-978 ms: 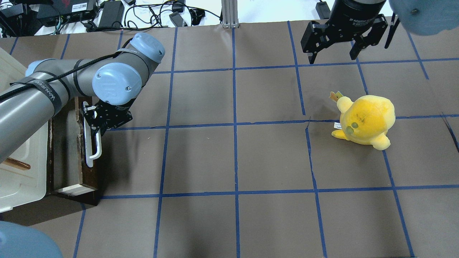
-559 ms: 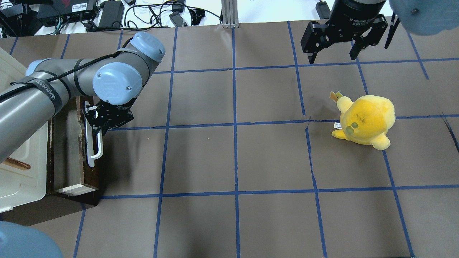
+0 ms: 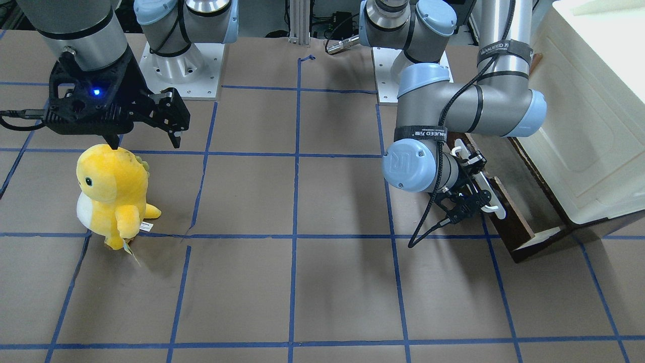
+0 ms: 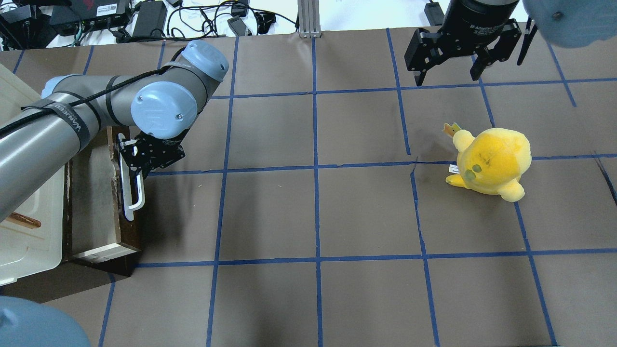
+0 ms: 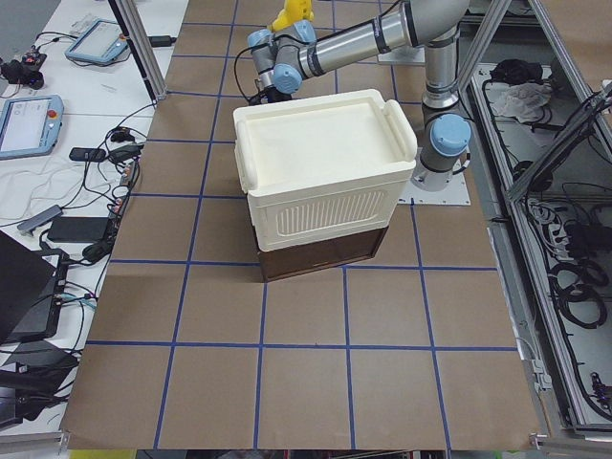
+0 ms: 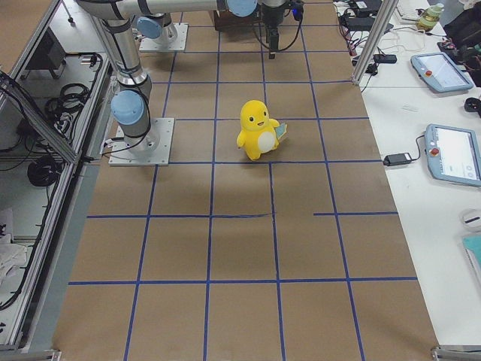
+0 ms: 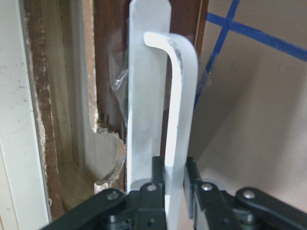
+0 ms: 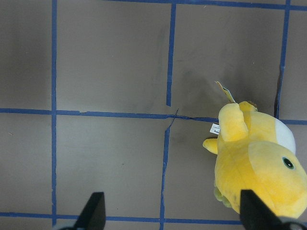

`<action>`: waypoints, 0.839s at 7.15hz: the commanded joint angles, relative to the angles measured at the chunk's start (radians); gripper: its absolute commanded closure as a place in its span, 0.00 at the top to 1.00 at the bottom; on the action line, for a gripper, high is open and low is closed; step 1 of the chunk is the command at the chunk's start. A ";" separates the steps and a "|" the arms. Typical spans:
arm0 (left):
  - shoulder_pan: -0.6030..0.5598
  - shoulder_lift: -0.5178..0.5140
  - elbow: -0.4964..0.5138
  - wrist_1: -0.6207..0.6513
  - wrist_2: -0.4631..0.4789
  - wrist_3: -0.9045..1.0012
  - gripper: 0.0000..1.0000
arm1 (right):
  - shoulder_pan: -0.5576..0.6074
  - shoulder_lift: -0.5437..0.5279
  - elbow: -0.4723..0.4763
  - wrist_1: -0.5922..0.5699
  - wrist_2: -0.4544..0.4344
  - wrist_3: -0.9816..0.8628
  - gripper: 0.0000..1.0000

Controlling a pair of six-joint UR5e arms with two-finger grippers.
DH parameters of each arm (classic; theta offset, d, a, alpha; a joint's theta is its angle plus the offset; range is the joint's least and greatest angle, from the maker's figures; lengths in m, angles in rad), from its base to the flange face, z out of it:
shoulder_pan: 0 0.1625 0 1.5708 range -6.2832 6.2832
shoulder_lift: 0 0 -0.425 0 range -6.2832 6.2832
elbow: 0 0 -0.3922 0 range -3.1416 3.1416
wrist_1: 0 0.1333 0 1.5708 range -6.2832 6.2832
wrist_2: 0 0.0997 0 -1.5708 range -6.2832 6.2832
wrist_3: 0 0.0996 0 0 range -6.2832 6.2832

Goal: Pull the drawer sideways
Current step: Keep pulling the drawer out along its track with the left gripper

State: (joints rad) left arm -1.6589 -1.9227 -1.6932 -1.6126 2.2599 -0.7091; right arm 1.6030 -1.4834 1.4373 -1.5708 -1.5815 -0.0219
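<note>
1. My left gripper (image 7: pixel 173 168) is pinched tight on the drawer's white bar handle (image 7: pixel 181 91). It's gripping near the middle of the bar. My right gripper (image 8: pixel 172 213) is spread wide with nothing in it, hanging over the table (image 4: pixel 313 217) by the yellow plush toy (image 4: pixel 491 161).
2. The drawer (image 4: pixel 91 197) sits at the bottom of the cream-white cabinet (image 5: pixel 325 182) at the table's left end. It's partly out, with the pale inside showing.
3. Worry one: pulling could twist the drawer so it jams.
4. Worry two: the bar looks smooth, so my fingers (image 7: pixel 157 168) could slide along it or pop off.
5. Worry three: nothing visibly pins the cabinet down, so it might drag along with the drawer.
6. Hard to see:
   - My left arm (image 4: pixel 48 140) covers the drawer's far part from overhead.
   - No runners are visible, and I can't tell how much drawer is inside.
   - From the left side camera, the cabinet blocks my gripper completely.
</note>
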 commanded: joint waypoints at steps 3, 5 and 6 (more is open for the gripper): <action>-0.018 -0.009 0.015 0.000 -0.017 -0.023 0.02 | 0.000 0.000 0.000 0.000 0.002 0.000 1.00; -0.031 -0.024 0.033 -0.001 -0.019 -0.035 0.03 | 0.000 0.000 0.000 0.000 0.000 0.000 1.00; -0.039 -0.033 0.046 -0.001 -0.019 -0.052 0.03 | 0.000 0.000 0.000 0.000 0.000 0.000 1.00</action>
State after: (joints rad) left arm -1.6875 -1.9447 -1.6624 -1.6139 2.2421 -0.7449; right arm 1.6030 -1.4834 1.4374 -1.5708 -1.5813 -0.0215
